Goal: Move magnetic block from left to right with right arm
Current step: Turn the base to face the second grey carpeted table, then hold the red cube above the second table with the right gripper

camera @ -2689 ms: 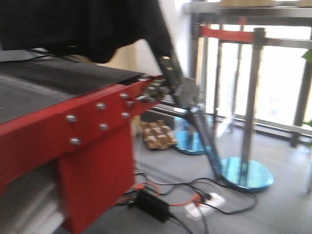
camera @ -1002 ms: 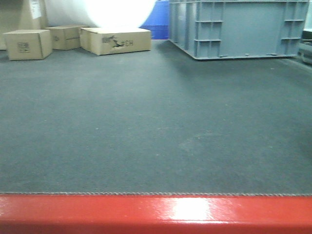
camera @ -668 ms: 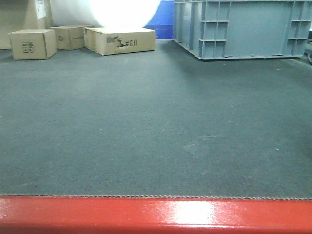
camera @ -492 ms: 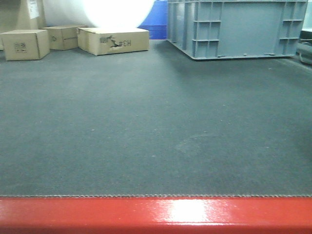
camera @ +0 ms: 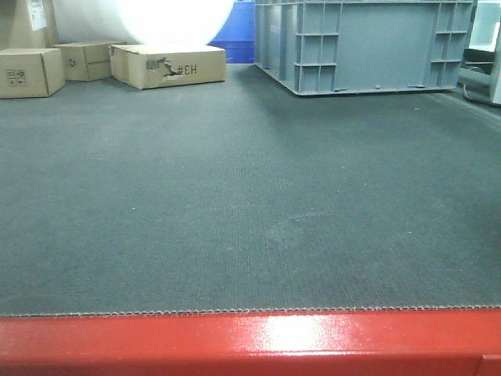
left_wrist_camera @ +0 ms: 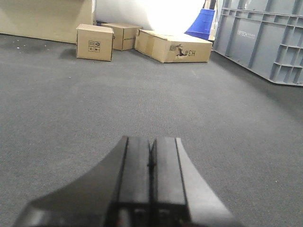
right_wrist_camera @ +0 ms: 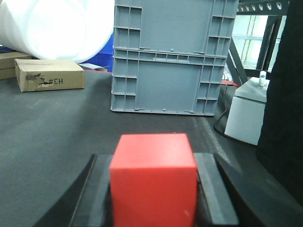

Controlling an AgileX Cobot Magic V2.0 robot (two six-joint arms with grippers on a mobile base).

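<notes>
**Red cube clasped by the right gripper, facing the grey crate**

A small, plain, matte red cube (right_wrist_camera: pixel 152 182) is gripped by the right gripper (right_wrist_camera: pixel 153 163). Its two black fingers (right_wrist_camera: pixel 212 189) are pressed against the cube's left and right faces, and the cube's top stands above them. Whether the cube's underside is touching the surface cannot be told from the right wrist view. The cube is faced toward the tall grey ribbed plastic crate (right_wrist_camera: pixel 173 56), which is set at the far right corner of the tabletop (camera: pixel 250 196). A white plastic container (right_wrist_camera: pixel 246 113) is seen just right of the crate.

The left gripper (left_wrist_camera: pixel 150 142) is clenched on nothing, its two black fingers closed flat against each other above the bare mat.

The tabletop is covered by a dark grey textured mat and is bordered along its near edge by a glossy red metal rim (camera: pixel 250 345). Along the far edge toward the left corner, three brown cardboard boxes are lined up: a small box (left_wrist_camera: pixel 94 42), a second box (left_wrist_camera: pixel 122 36) behind it, and a long low box (left_wrist_camera: pixel 174 46) with a torn label. A blue plastic bin (left_wrist_camera: pixel 204 21) and a large white roll (right_wrist_camera: pixel 57 28) are seen behind the boxes.
</notes>
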